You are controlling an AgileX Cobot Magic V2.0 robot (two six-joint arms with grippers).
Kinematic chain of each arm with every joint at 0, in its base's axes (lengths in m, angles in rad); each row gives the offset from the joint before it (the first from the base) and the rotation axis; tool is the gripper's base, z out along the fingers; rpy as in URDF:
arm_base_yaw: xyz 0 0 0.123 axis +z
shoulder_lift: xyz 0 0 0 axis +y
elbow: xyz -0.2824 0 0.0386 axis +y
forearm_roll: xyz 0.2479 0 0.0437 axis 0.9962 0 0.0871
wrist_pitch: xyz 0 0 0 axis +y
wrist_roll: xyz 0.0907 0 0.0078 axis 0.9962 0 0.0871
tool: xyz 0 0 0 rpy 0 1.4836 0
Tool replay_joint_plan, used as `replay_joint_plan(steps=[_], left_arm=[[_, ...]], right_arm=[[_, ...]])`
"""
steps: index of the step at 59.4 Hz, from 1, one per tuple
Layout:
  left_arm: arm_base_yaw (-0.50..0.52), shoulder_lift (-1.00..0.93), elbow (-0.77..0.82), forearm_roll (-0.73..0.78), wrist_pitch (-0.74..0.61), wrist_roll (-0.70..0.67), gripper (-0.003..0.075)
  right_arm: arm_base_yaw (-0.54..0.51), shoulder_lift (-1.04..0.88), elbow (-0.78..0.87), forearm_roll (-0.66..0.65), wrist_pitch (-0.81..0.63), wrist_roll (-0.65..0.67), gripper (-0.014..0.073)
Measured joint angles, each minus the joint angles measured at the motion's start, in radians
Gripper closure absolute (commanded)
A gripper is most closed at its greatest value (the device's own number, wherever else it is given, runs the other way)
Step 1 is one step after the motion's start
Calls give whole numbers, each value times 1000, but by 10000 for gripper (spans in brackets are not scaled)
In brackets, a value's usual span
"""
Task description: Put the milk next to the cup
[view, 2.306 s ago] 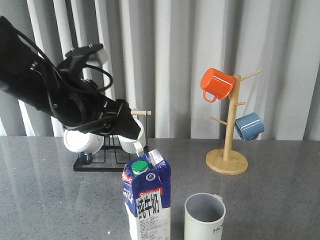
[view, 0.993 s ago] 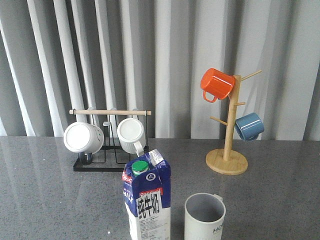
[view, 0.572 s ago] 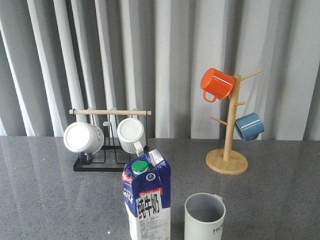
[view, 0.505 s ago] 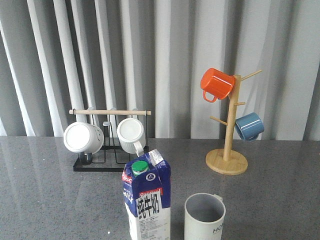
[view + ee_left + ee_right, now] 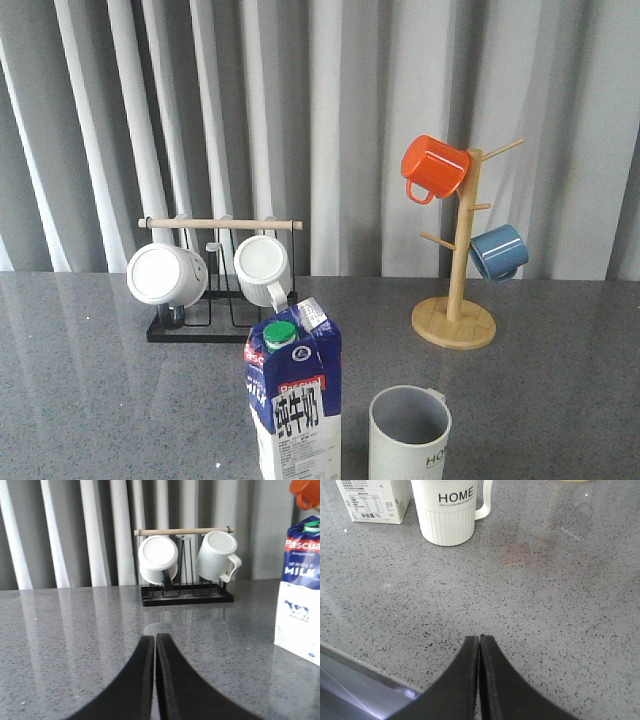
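The milk carton [image 5: 293, 400] is standing upright on the grey speckled table [image 5: 560, 400], near its front edge, and the cup [image 5: 409, 433] marked "HOME" is sitting just beside it on the right, with a narrow gap showing between the two. The right wrist view is showing the same pair from the other side: the cup [image 5: 449, 511] with its ribbed lower half and its handle turned away from the carton [image 5: 372, 500], both resting flat on the table [image 5: 560, 605]. Nothing is holding either of them. The left gripper [image 5: 154, 645] is hanging low over the table with its two black fingers pressed together and nothing between them, well apart from the carton [image 5: 298, 590], which is standing off to one side in that view. The right gripper [image 5: 480, 647] is likewise squeezed closed on nothing, pointing toward the cup from some way off. Neither arm is showing in the front view. Farther back on the table a black wire rack [image 5: 210, 325] with a wooden bar is carrying two white mugs [image 5: 166, 274] lying on their sides, and to the right a wooden mug tree [image 5: 455, 300] is holding an orange mug [image 5: 433, 167] up high and a blue mug [image 5: 498, 252] lower down. Grey pleated curtains [image 5: 330, 100] are hanging behind everything.
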Motion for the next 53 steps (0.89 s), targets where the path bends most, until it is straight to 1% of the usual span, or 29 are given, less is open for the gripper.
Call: replay_joint_plan(steps=[7,14,53], left_arm=[[48,-5,0,10,40,26,727],[68,-5,0,15,50,38,727],[72,-5,0,16,59,38,727]], right_arm=[[0,0,0,0,1,0,604],[0,0,0,0,2,0,604],[0,0,0,0,2,0,604]])
